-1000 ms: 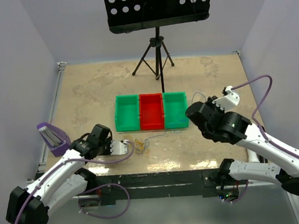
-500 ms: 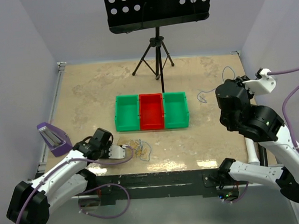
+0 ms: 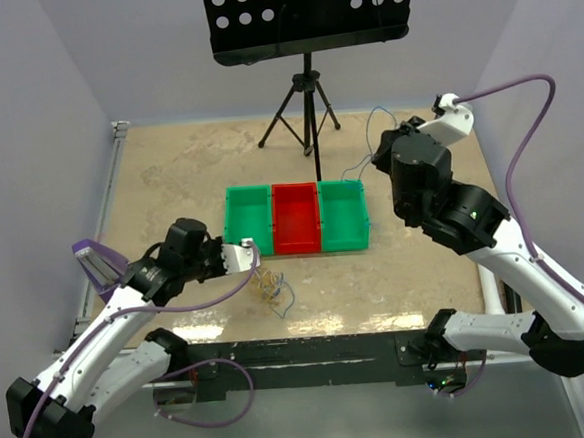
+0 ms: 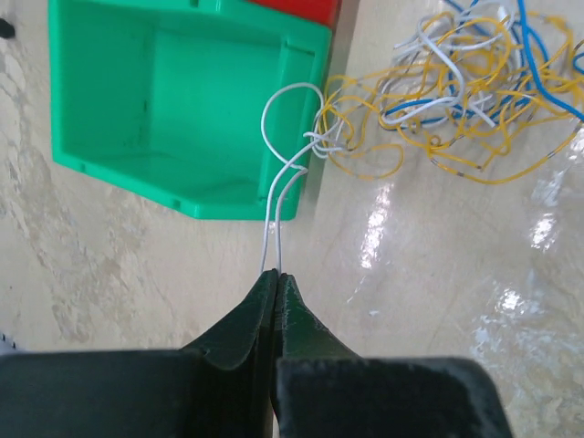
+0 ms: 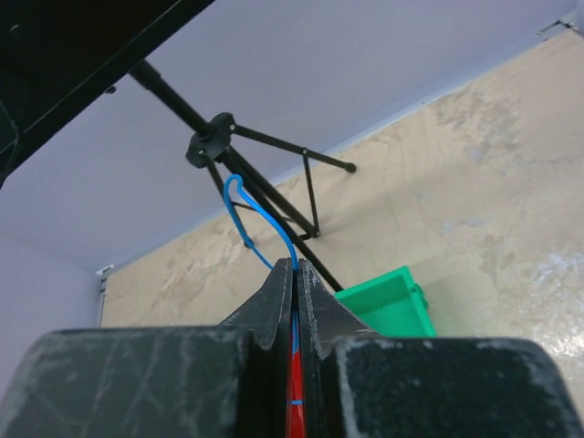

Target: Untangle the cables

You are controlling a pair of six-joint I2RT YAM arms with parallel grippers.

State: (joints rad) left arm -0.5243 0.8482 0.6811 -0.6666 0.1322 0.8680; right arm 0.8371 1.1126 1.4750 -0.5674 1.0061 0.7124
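A tangle of thin yellow, white and blue cables (image 3: 272, 286) lies on the table in front of the bins; in the left wrist view the tangle (image 4: 456, 91) sits beside the left green bin. My left gripper (image 3: 249, 248) is shut on a doubled white cable (image 4: 271, 182) that runs taut from its tips (image 4: 276, 274) into the tangle. My right gripper (image 3: 383, 154) is raised behind the right green bin and is shut on a blue cable (image 5: 260, 214), which loops above its tips (image 5: 295, 265). A thin strand (image 3: 356, 162) hangs from it.
Three bins stand in a row mid-table: green (image 3: 248, 222), red (image 3: 296, 219), green (image 3: 342, 215). A music stand on a tripod (image 3: 300, 113) stands behind them, close to the right gripper. A purple object (image 3: 103, 267) sits at the left edge.
My left gripper lifted and moved toward the bins, pulling the white cable out of the tangle. My right arm swung up and back-left with the blue cable.
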